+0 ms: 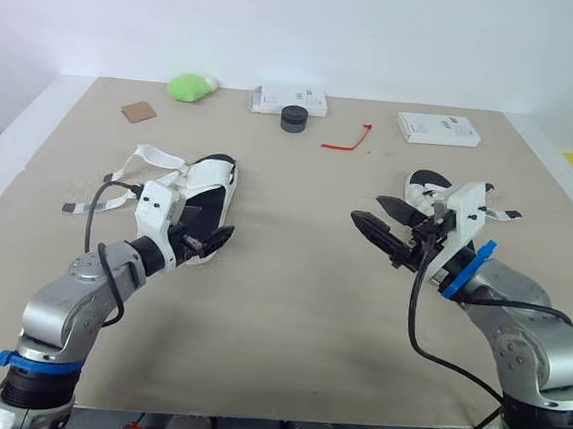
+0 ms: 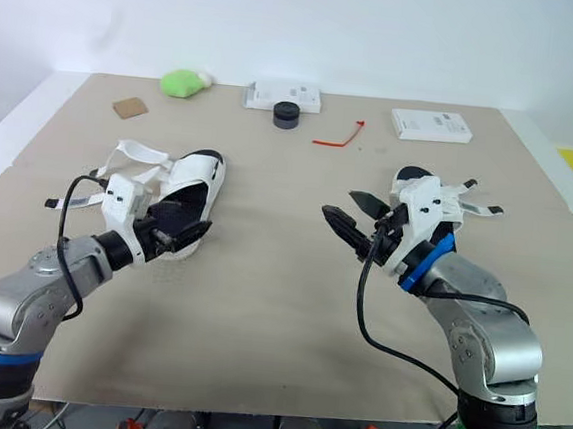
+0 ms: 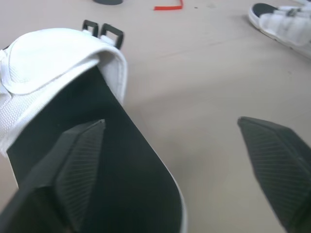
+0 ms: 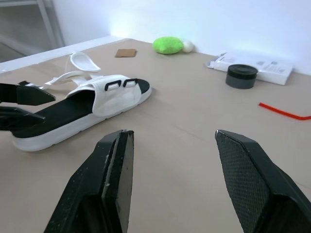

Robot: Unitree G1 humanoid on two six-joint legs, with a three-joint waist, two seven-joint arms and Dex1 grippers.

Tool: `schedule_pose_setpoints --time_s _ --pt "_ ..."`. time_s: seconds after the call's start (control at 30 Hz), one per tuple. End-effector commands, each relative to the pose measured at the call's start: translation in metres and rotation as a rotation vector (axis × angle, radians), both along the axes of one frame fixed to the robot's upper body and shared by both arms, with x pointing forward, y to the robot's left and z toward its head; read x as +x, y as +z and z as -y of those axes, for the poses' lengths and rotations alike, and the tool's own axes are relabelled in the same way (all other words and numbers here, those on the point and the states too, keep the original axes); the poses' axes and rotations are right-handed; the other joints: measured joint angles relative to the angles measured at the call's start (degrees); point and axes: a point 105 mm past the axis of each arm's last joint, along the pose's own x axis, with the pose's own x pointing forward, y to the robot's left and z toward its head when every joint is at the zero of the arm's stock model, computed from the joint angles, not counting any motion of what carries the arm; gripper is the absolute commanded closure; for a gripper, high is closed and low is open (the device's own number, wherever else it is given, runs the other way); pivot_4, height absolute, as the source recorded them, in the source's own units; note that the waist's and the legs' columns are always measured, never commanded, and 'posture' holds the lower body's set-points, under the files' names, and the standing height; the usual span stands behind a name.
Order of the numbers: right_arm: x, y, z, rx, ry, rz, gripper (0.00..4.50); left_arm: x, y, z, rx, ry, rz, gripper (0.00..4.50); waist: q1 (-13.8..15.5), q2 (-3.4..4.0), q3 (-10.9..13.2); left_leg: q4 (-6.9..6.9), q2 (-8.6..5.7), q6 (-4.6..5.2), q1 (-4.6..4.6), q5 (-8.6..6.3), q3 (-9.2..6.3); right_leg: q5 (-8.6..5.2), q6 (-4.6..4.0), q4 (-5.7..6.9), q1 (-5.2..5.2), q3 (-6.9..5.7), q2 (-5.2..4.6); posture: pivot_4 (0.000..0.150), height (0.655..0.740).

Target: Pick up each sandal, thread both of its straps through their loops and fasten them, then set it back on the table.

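- White with black foot-beds, both sandals lie flat on the tan table (image 1: 289,305), well apart; neither is lifted.
- The left sandal (image 1: 196,195) is plainly unfastened. Its thin straps (image 1: 135,166) sprawl loose on the table to the left of the sandal, and the two black loops (image 4: 118,83) on the front flap have nothing threaded through them.
- The left gripper (image 1: 207,240) hangs at this sandal's heel with its fingers spread wide. One finger is over the black foot-bed and the other over bare table, and it grips nothing.
- The right sandal (image 1: 451,197) sits just behind the right gripper (image 1: 369,212). From the left wrist view its straps seem to cross the foot-bed, but I cannot tell whether they are threaded and fastened.
- The right gripper is spread open too, empty, above the table and pointing toward the middle.
- My judgement: the work on the left sandal has barely begun. It must be grasped and lifted, both straps fed through their loops and pressed shut, and then it must be set down.
- If the right sandal proves unfastened, the same steps remain for it.
- Along the far edge lie a green sponge (image 1: 189,87), a black tin (image 1: 294,118), a red tie (image 1: 345,141) and white boxes (image 1: 438,128), well clear of the work.
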Motion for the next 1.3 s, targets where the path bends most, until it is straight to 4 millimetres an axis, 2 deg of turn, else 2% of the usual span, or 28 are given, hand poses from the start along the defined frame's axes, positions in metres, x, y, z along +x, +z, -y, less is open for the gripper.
schedule_pose_setpoints --time_s 0.03,0.23,0.57,1.0,1.03,1.13,1.3 --pt "-0.005 0.007 -0.007 -0.016 0.003 0.064 1.55 0.011 0.001 -0.006 0.016 0.043 -0.014 0.04 -0.05 0.0 0.0 0.0 0.0 0.0 0.0 0.0 0.0 0.0 0.0 0.0 0.0 0.0 0.0 0.15 0.74" --pt "-0.004 0.005 -0.013 -0.025 0.008 0.07 1.55 0.035 -0.009 0.004 0.052 0.064 -0.061 0.04 -0.07 -0.01 0.0 0.02 -0.01 -0.05 0.02 0.04 0.0 0.09 0.01 0.01 0.01 0.0 0.0 0.15 0.74" --pt "-0.002 0.002 -0.014 -0.038 0.012 0.069 1.55 0.079 -0.002 0.019 0.105 0.112 -0.066 0.04 -0.01 -0.01 0.0 0.03 -0.03 -0.09 0.01 0.09 -0.04 0.13 0.05 0.02 0.02 0.0 0.03 0.15 0.74" --pt "0.0 0.0 -0.015 -0.049 0.009 0.068 1.55 0.113 0.001 0.016 0.202 0.252 -0.031 0.04 -0.07 -0.01 -0.01 0.03 -0.02 -0.12 0.01 0.1 -0.05 0.14 0.07 0.05 0.02 0.01 0.04 0.15 0.74" --pt "0.0 0.0 -0.015 -0.047 0.009 0.068 1.55 0.115 0.002 0.016 0.201 0.262 -0.025 0.56 -0.08 -0.01 -0.01 0.03 -0.02 -0.13 0.01 0.11 -0.05 0.15 0.08 0.05 0.01 0.01 0.04 0.15 0.74" --pt "0.0 0.001 -0.014 -0.044 0.004 0.068 1.55 0.118 0.004 0.016 0.194 0.273 -0.007 1.72 -0.07 -0.01 -0.01 0.03 -0.03 -0.13 0.01 0.12 -0.04 0.16 0.09 0.05 0.01 0.02 0.04 0.15 0.74" --pt "-0.001 0.0 -0.013 -0.053 0.006 0.064 1.55 0.119 0.002 0.016 0.198 0.281 0.002 4.17 -0.07 -0.01 -0.01 0.03 -0.05 -0.14 -0.01 0.12 -0.04 0.15 0.1 0.04 0.02 0.02 0.02 0.15 0.74"
